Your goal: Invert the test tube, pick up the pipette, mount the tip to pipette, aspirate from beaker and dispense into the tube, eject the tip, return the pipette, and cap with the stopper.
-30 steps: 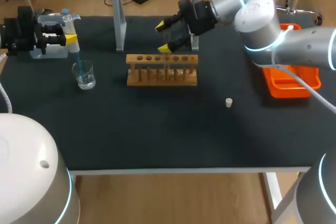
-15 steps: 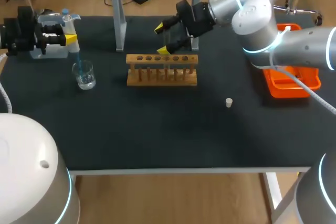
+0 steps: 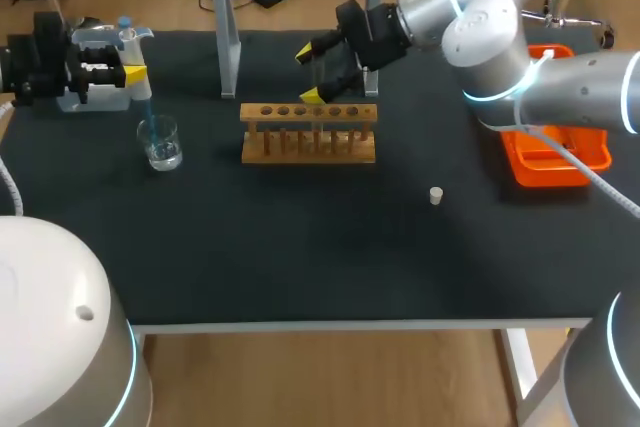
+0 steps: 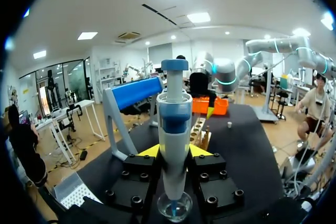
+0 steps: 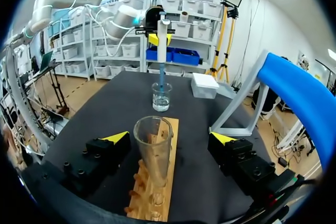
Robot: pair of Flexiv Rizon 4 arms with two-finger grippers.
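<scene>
The pipette (image 4: 173,124) is gripped upright between the fingers of the left hand (image 4: 174,151). Its blue tip is lowered into the beaker (image 3: 160,142), which stands on the surface (image 3: 300,247). The right hand (image 5: 169,138) is held released over the wooden rack (image 3: 308,133), with its fingers spread wide. The test tube (image 5: 152,148) is seated mouth-up in the rack, between those fingers and touched by neither. The stopper (image 3: 436,195) is seen lying on the surface, well apart from both hands.

pipette (image 4: 174,124) over beaker (image 3: 160,142), left of rack (image 3: 308,133) | stopper (image 3: 435,195) front-right | tray (image 3: 556,161) right
</scene>
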